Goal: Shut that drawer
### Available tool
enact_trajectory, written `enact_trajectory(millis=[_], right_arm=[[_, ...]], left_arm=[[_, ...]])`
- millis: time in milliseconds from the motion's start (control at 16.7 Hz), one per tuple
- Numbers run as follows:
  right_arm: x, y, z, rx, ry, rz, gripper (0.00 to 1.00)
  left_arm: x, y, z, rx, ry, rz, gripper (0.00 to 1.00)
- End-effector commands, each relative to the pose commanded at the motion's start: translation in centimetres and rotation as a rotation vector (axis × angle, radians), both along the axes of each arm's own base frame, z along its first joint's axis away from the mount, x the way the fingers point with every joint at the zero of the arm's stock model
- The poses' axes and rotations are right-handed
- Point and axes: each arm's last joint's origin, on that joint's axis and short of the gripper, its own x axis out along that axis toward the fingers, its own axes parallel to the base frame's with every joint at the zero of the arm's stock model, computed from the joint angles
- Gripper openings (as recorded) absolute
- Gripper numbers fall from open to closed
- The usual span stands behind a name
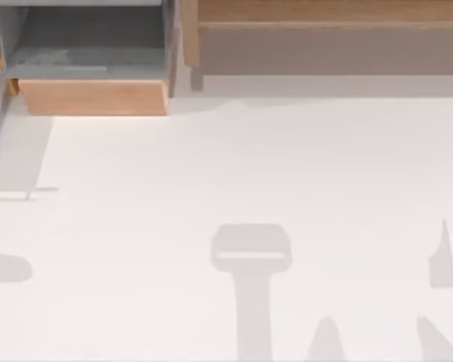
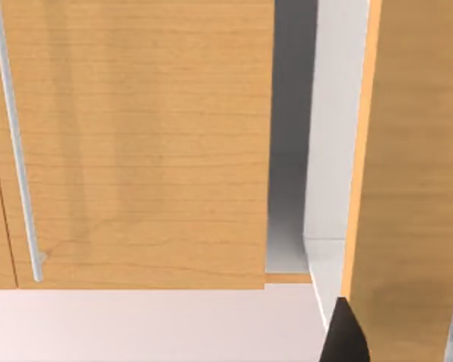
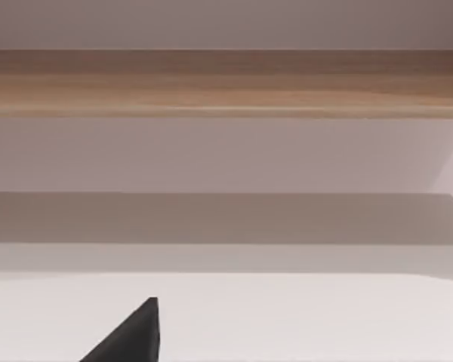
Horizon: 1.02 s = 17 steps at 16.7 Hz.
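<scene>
- Three views, taken in turn; from above, the drawer (image 1: 90, 68) stands pulled open at the table's (image 1: 249, 166) far left corner, beside the long shelf unit (image 1: 325, 30); its left side is cut off.
- Left wrist view: the drawer's wooden front fills most of it, with a thin metal handle (image 2: 15, 143); one dark fingertip (image 2: 346, 335) of the left gripper shows, so I cannot tell its state; an off-centre push may jam the drawer.
- Right wrist view: the shelf unit and one dark fingertip (image 3: 132, 335) of the right gripper; state unclear.
</scene>
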Motion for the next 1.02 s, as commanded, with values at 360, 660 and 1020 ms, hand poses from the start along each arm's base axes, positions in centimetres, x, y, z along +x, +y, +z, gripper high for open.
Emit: enact_trajectory(millis=[360, 660, 1020], right_arm=[[0.0, 0.0, 0.0, 0.000, 0.000, 0.000, 1.00], [0.0, 0.0, 0.0, 0.000, 0.000, 0.000, 1.00], [0.0, 0.0, 0.0, 0.000, 0.000, 0.000, 1.00]], left_arm=[[0.0, 0.0, 0.0, 0.000, 0.000, 0.000, 0.00], [0.0, 0.1, -0.4, -0.015, 0.015, 0.003, 0.00], [4.0, 0.1, -0.5, -0.020, 0.019, 0.004, 0.00]])
